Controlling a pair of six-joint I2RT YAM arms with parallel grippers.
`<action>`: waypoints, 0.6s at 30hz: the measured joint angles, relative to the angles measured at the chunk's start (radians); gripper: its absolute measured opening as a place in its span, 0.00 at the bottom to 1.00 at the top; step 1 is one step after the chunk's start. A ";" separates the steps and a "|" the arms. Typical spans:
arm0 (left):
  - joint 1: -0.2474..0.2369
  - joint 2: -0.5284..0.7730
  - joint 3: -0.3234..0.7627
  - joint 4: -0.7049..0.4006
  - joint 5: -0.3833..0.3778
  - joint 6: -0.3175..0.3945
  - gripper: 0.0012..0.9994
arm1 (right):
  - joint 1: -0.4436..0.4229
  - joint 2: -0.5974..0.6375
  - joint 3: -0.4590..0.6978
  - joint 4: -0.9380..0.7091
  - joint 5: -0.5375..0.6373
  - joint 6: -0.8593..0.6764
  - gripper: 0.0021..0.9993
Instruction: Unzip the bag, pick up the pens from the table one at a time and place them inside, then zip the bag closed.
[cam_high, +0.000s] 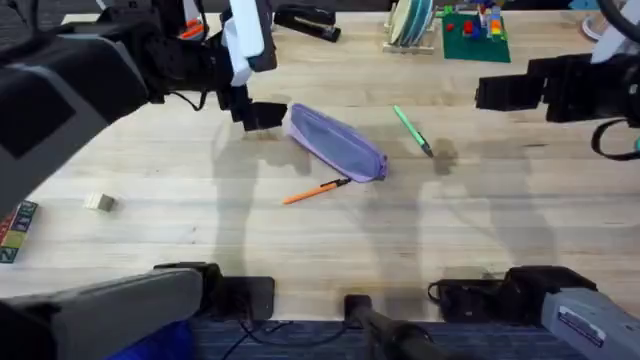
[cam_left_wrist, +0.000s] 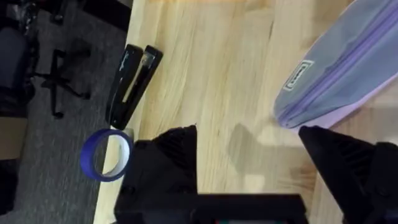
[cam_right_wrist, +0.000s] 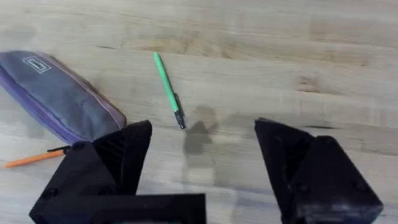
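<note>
The lavender bag (cam_high: 335, 140) lies slanted at the middle of the table (cam_high: 200, 240), its zipper running along its length. In the left wrist view the bag (cam_left_wrist: 336, 68) has one end just in front of one black finger. My left gripper (cam_high: 264, 116) hovers at that far-left end, and its jaws stand wide apart (cam_left_wrist: 247, 132). The green pen (cam_high: 412, 130) rests right of the bag, and the orange pen (cam_high: 315, 191) lies just in front of it. My right gripper (cam_high: 490, 92) hangs open to the right of both, above bare wood, with the green pen (cam_right_wrist: 168, 90) ahead of it (cam_right_wrist: 204, 124).
A black stapler (cam_high: 308, 20), a plate rack (cam_high: 410, 22) and a green brick plate (cam_high: 475, 30) line the far edge. A small wooden block (cam_high: 98, 202) and a coloured cube (cam_high: 15, 230) sit at the left. A blue tape roll (cam_left_wrist: 106, 154) lies by the table edge.
</note>
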 joint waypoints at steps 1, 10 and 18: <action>0.004 0.008 0.000 0.006 0.002 0.000 0.99 | 0.000 0.000 0.000 0.000 0.000 0.000 1.00; 0.015 0.084 0.000 -0.034 0.081 0.000 0.99 | 0.000 0.000 0.000 0.000 0.000 0.000 1.00; 0.015 0.135 0.000 -0.047 0.153 0.001 0.99 | 0.000 0.000 0.000 0.000 0.000 0.003 1.00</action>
